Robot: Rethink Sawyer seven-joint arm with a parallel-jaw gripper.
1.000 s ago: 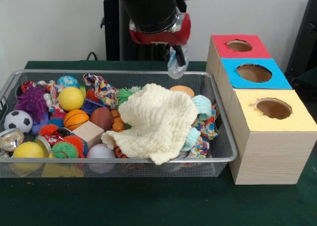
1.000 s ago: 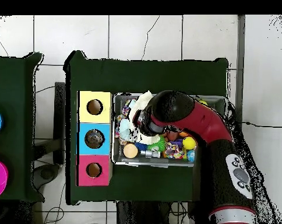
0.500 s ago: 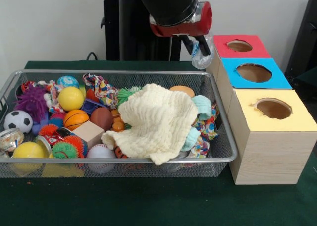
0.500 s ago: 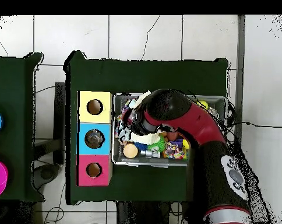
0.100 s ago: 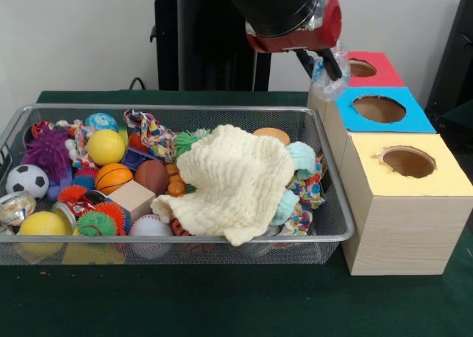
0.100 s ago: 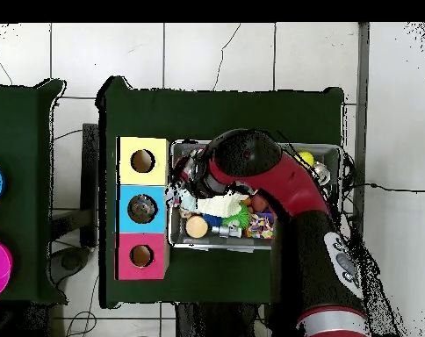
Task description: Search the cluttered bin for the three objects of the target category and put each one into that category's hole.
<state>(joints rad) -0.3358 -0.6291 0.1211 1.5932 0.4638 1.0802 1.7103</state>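
Pincer point(image 5: 329, 65) pinched a clear crinkly object point(image 5: 332, 77); blue hole point(image 5: 379, 109) lay just beyond and below, robot's left.

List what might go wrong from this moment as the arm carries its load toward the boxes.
1. The gripper holds a clear crinkly item by a pinch around its middle; it might slip out before reaching a hole.
2. It hangs low beside the red box and blue box, so it may snag an edge.
3. Three holes sit in a row; a small aiming error could drop it into the wrong one or onto a lid.
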